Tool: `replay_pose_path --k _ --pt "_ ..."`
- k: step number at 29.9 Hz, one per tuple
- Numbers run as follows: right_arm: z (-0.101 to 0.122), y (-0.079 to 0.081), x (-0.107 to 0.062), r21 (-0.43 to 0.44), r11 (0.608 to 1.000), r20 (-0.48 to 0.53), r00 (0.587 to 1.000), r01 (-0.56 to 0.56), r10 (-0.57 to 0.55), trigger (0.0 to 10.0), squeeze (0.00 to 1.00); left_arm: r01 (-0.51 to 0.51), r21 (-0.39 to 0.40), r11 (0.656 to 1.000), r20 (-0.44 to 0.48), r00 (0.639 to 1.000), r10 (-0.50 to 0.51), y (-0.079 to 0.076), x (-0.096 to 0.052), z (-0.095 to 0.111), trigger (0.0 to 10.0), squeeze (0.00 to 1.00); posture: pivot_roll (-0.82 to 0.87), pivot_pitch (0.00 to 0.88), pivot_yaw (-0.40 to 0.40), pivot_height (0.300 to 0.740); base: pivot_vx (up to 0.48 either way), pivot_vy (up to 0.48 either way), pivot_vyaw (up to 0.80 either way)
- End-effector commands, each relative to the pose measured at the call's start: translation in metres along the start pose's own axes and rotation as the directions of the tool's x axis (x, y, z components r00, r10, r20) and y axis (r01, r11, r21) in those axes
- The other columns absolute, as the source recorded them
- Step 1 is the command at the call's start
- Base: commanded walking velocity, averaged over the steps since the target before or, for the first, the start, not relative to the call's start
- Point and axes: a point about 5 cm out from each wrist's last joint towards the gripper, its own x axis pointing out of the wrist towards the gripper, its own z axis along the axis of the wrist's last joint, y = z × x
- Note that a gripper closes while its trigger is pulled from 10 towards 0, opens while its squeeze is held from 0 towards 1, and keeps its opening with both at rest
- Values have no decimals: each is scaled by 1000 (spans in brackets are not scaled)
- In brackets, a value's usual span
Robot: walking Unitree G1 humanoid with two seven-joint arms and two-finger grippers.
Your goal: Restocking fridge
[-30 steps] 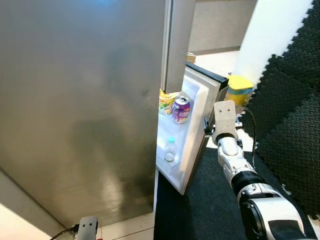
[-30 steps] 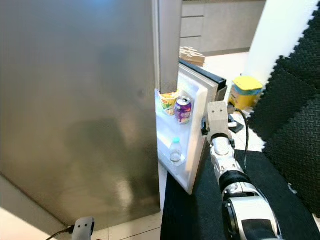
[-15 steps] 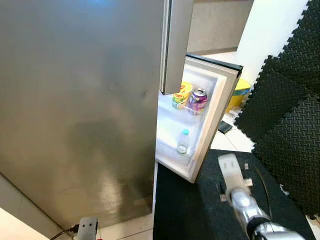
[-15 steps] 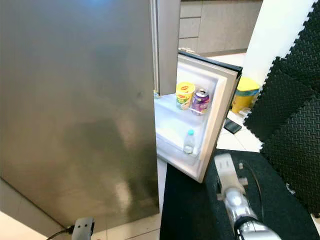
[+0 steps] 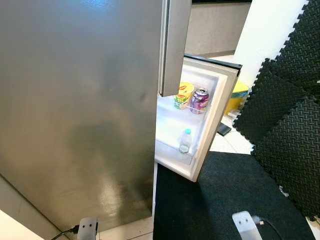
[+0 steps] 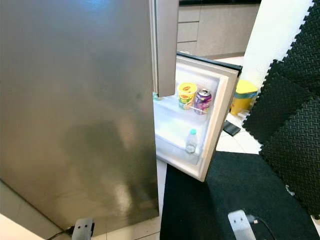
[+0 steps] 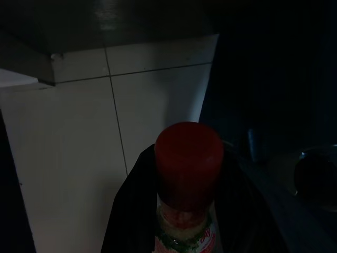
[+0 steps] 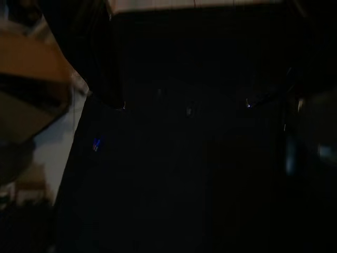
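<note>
Steel-grey and broad, the fridge front (image 5: 80, 110) takes up the robot's left side in the head views, with its small door (image 5: 212, 120) swung open beside it. On the door's upper shelf stand a yellow cup (image 5: 183, 95) and, touching it on the right, a purple can (image 5: 199, 99); a small clear water bottle (image 5: 185, 142) stands upright in the lower shelf. Black foam mats (image 5: 280, 130) cover the wall at the right, and a black mat (image 5: 225, 200) lies on the floor below the door. A yellow tub (image 6: 243, 95) sits on the floor behind the door.

Head views catch only the pale end of the right arm (image 5: 246, 225) at the bottom edge. The left wrist view adds what they lack: a red-capped bottle (image 7: 188, 174) held upright between the left gripper (image 7: 188, 211) and its two black fingers (image 7: 126, 211), which clamp it on both sides (label just readable under the cap), over pale floor tiles (image 7: 79, 158).

Right wrist view is nearly black; whether the right gripper's fingers are apart or together cannot be told
</note>
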Motion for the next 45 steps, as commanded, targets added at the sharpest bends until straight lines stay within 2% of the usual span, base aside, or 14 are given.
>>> replay_pose_path --k 1,4,17,25,45 --pt "-5 2 0 -18 1000 -19 1000 -18 17 10000 0 -7 -8 1000 -6 1000 7 1 0 -1 10000 0 -47 0 -23 740 0 0 0" --pt "-9 5 -1 -17 999 -31 999 -36 36 10000 0 -8 -10 1000 -8 1000 8 1 0 -1 10000 0 -47 0 -23 740 0 0 0" --pt "0 12 -1 -48 995 -10 997 -83 83 10000 0 -13 -10 1000 -13 1000 12 3 -1 -1 10000 0 -46 0 -17 740 0 0 0" --pt "-6 15 -1 -62 993 -25 995 -99 98 10000 0 -2 -4 1000 -16 1000 2 3 -1 -1 10000 0 -48 0 -14 740 0 0 0" --pt "-12 17 -2 -70 991 -40 993 -113 111 10000 0 6 -10 1000 -13 1000 -6 1 0 1 10000 0 -50 0 -12 740 0 -477 0"
